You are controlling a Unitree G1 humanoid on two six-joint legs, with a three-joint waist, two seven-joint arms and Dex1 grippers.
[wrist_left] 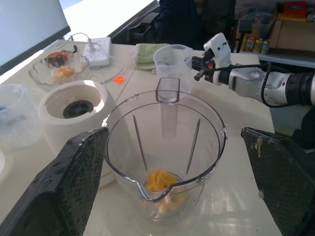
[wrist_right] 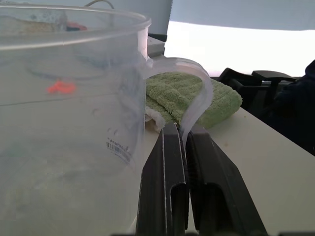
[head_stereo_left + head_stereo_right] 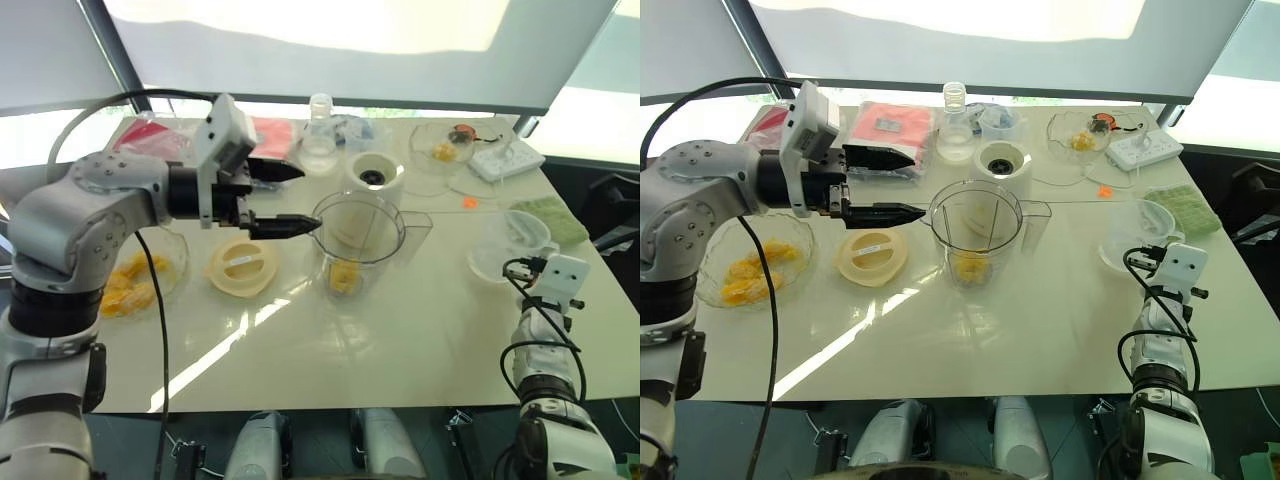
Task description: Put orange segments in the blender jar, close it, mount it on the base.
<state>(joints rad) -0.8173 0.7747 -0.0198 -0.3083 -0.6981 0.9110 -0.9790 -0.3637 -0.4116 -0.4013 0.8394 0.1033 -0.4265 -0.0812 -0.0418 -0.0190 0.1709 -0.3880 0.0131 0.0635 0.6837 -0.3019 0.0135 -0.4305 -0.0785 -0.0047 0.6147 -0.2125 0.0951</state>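
The blender jar [image 3: 358, 240] stands upright mid-table, lidless, with a few orange segments [image 1: 158, 179] at its bottom. More orange segments [image 3: 130, 285] lie in a glass bowl [image 3: 172, 247] at the left. The cream base [image 3: 374, 176] stands just behind the jar. A flat cream lid [image 3: 241, 265] lies to the jar's left. My left gripper [image 3: 308, 198] is open, hovering level at the jar's left rim, nothing between its fingers [image 1: 74, 182]. At the right, my right gripper [image 2: 183, 130] is shut on the thin handle [image 2: 199, 96] of a clear plastic cup [image 3: 508, 243].
A small glass bottle [image 3: 320, 135], red packets [image 3: 268, 135], a glass bowl with scraps [image 3: 440, 146] and a white power strip [image 3: 506, 158] line the back. A green cloth [image 3: 552, 220] lies behind the cup, near the right edge.
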